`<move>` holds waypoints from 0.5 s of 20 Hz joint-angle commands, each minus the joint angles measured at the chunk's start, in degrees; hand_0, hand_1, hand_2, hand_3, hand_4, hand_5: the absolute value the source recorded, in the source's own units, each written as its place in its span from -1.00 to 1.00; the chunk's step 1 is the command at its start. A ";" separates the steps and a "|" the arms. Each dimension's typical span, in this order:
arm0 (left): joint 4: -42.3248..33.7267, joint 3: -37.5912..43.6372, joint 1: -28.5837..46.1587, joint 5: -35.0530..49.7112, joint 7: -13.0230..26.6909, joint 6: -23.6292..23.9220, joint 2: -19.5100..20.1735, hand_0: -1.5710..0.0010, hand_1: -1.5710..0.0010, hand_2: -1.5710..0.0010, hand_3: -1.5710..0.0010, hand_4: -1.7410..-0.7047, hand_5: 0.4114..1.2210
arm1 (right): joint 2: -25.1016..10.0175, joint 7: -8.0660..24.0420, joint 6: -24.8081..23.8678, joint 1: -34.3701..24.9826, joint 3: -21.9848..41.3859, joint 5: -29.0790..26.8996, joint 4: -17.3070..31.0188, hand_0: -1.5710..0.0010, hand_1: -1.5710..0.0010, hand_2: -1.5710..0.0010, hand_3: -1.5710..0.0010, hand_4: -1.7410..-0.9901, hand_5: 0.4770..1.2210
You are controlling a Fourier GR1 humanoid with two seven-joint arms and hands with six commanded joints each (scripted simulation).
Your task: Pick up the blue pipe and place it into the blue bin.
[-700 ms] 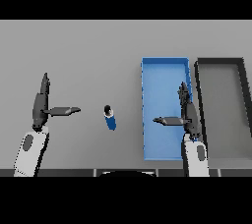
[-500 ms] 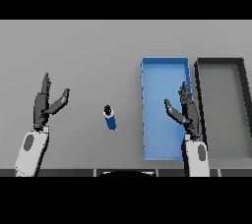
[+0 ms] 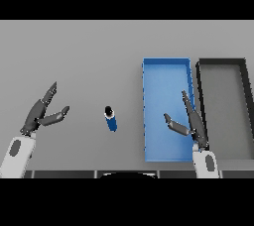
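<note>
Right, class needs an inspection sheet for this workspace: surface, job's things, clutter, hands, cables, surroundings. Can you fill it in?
Surface: grey table.
Job's things: blue pipe on the table between the hands; blue bin to its right, nothing in it.
Clutter: dark bin right beside the blue one.
Hands: left hand open, over the table; right hand open, over the blue bin.
Cables: nothing seen.
Surroundings: dark floor with pale lines and a black object beyond the table's front edge.

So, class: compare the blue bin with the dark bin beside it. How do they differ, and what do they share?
The blue bin is bright blue; the dark bin is black-rimmed with a grey floor. The blue bin lies nearer the blue pipe; the dark bin sits at the table's right edge. The right hand overlaps the blue bin, not the dark bin. Both are rectangular, open-topped and hold nothing.
</note>
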 commanded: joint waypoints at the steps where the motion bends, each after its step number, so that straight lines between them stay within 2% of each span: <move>1: -0.78 -0.76 0.47 -0.62 -0.48 -1.08 0.79 1.00 1.00 1.00 1.00 0.12 -0.52 | 0.18 -0.21 0.24 0.29 0.09 -0.20 0.44 1.00 1.00 1.00 1.00 0.37 -0.69; 4: -3.34 -3.86 1.89 -0.04 0.85 -6.54 2.27 1.00 1.00 1.00 1.00 0.08 -0.57 | -0.13 -1.21 0.28 -0.33 0.05 0.11 1.10 1.00 1.00 1.00 1.00 0.37 -0.67; 7: -6.85 -7.35 2.41 -0.98 3.65 -8.67 2.33 1.00 1.00 1.00 1.00 0.08 -0.67 | 0.20 -2.54 0.98 -0.31 0.39 -0.42 1.31 1.00 1.00 1.00 1.00 0.33 -0.62; 10: -9.70 -10.64 2.38 -2.41 4.68 -9.32 0.82 1.00 1.00 1.00 1.00 0.04 -0.74 | 0.35 -2.33 1.27 -1.35 0.24 -0.99 1.48 1.00 1.00 1.00 1.00 0.25 -0.57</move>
